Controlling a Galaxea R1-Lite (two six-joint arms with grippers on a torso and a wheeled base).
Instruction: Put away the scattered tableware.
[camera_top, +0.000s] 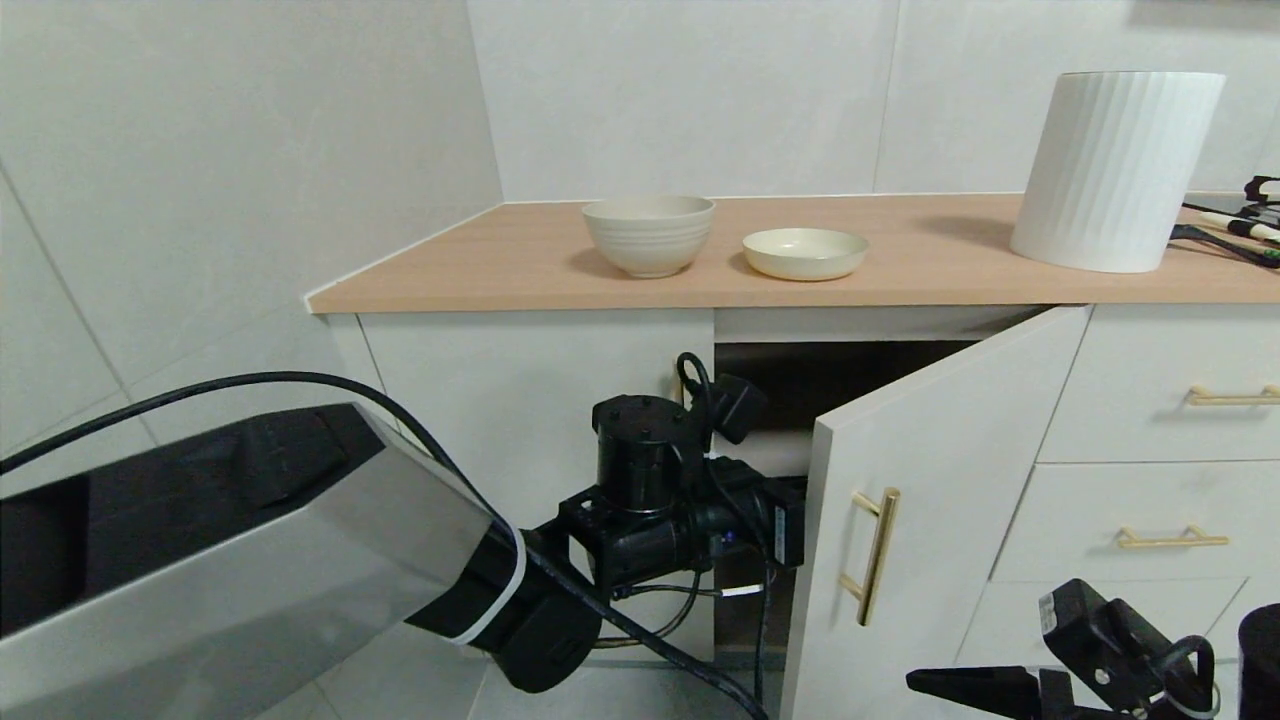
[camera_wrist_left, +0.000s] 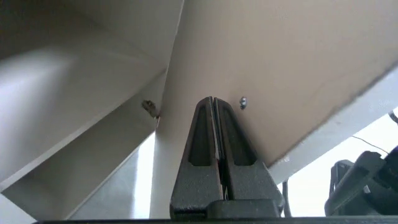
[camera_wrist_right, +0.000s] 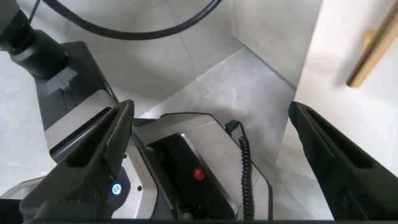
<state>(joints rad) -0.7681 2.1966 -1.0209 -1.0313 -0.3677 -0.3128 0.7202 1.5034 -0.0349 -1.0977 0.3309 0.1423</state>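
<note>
Head view: we count one beige ribbed ceramic bowl (camera_top: 648, 235) and one cream shallow ceramic dish (camera_top: 805, 252), just apart, near the wooden worktop's (camera_top: 480, 265) front edge, with bare room around them. The white cabinet door (camera_top: 930, 480) below stands open.
Left wrist view: left end effector (camera_wrist_left: 213, 143) pressed together at that cabinet, lower than both.
Right wrist view: right end effector (camera_wrist_right: 211, 155) spread wide.

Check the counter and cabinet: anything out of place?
Nothing spilled or broken. The bowl and shallow dish sit upright on the counter; the cabinet door hangs half open, the shut left gripper at its opening.
</note>
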